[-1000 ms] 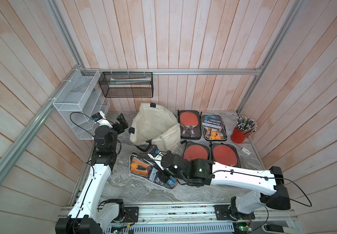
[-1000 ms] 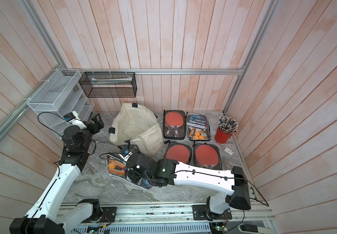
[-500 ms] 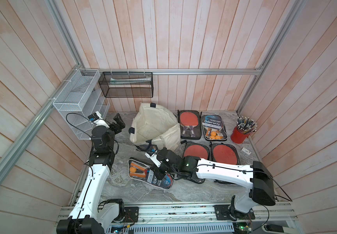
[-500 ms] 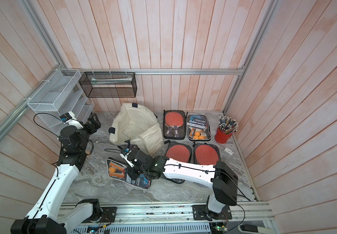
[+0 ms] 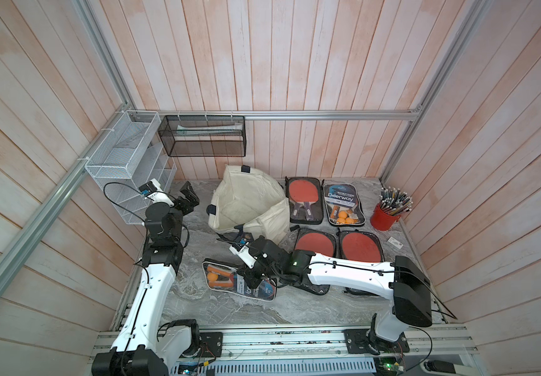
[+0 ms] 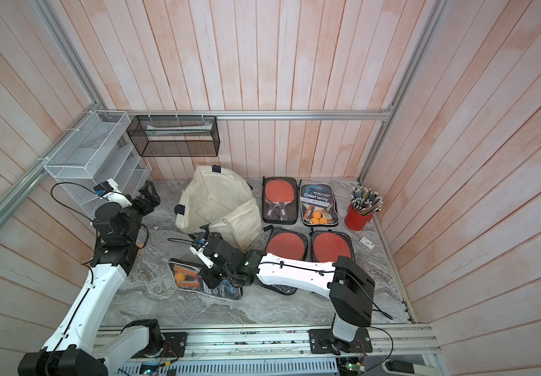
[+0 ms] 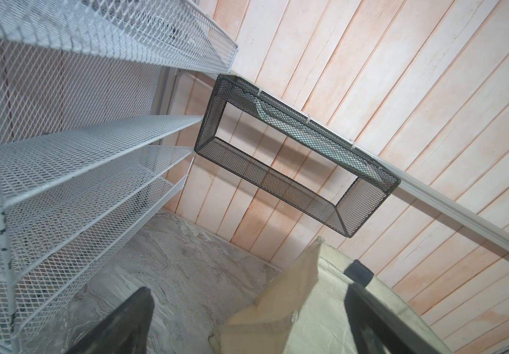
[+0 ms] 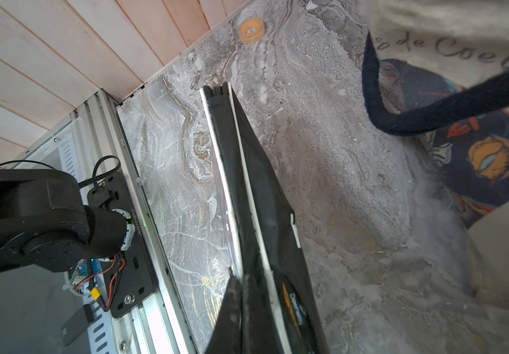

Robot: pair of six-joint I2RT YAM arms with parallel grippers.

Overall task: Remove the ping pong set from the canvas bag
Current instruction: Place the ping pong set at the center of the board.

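Over the last second the right arm's elbow has drawn in from the right edge of the counter point(image 5: 230, 312) toward its middle. The ping pong set point(image 5: 222, 280) has shifted only slightly, toward the left edge. It lies outside the bag, near the front edge and left of centre. The right gripper point(image 5: 252, 279) is pinching its zipped case by one side. The right wrist view shows the case edge-on, and I cannot tell whether it rests on the counter. One orange ball shows through its clear window; the white lettering on its blue card is half covered and unreadable.

A small orange ring point(image 8: 250, 29) lies by the left edge. Behind the set, mid-counter, the canvas bag point(image 5: 246, 201) slumps with its mouth gaping upward. Its near side bears a dark emblem point(image 8: 486, 153) under script of which only "de Coe" reads.

Beside the bag, toward the left rear corner, the left gripper point(image 5: 188, 200) hangs raised with fingers spread wide, as it did before. Right of the bag lies a pair of red-paddle cases point(image 5: 314, 242). Behind them are a clear case point(image 5: 303, 200) holding paddles and a case marked "Deerway" point(image 5: 344, 198) with orange balls inside. A red cup point(image 5: 383, 221) near the right edge is full of pencils.

On the walls hang a white mesh rack point(image 5: 126, 169) and a black mesh basket point(image 5: 204, 140) holding something pale that I cannot make out.
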